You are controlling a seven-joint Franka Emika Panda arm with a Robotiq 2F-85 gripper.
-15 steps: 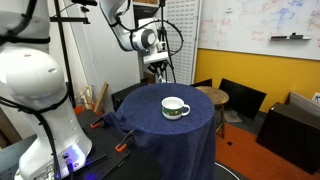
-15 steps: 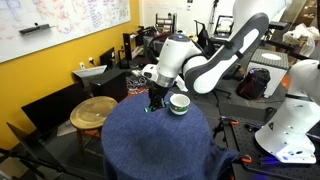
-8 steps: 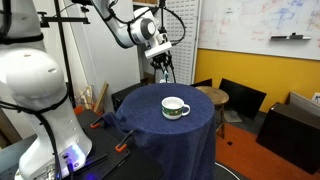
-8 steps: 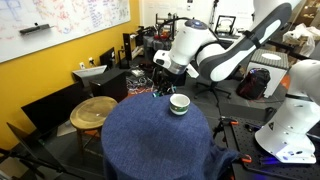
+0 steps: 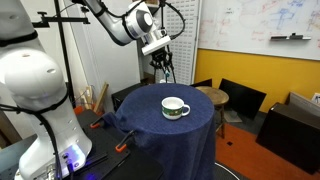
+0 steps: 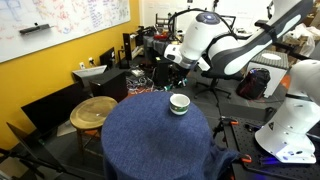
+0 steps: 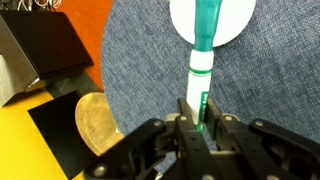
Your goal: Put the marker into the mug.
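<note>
My gripper (image 7: 198, 112) is shut on the marker (image 7: 203, 52), a thin white stick with a green cap end that points away from the jaws. In the wrist view its green end overlaps the white mug (image 7: 212, 18) at the top edge. In both exterior views the mug (image 5: 175, 108) (image 6: 179, 103), white with a dark green band, stands upright on the round table covered with a blue cloth (image 5: 170, 125) (image 6: 160, 140). The gripper (image 5: 163, 68) (image 6: 160, 82) hangs high above the table's far edge, apart from the mug. The marker is small but visible there.
A round wooden stool (image 6: 92, 111) (image 5: 212, 96) stands beside the table, with black objects (image 5: 240, 98) near it. A white robot base (image 5: 38, 100) fills the left of an exterior view. A yellow wall with whiteboards (image 6: 60, 25) lies behind.
The gripper has risen a little higher above the table, carrying the marker. The mug has not moved.
</note>
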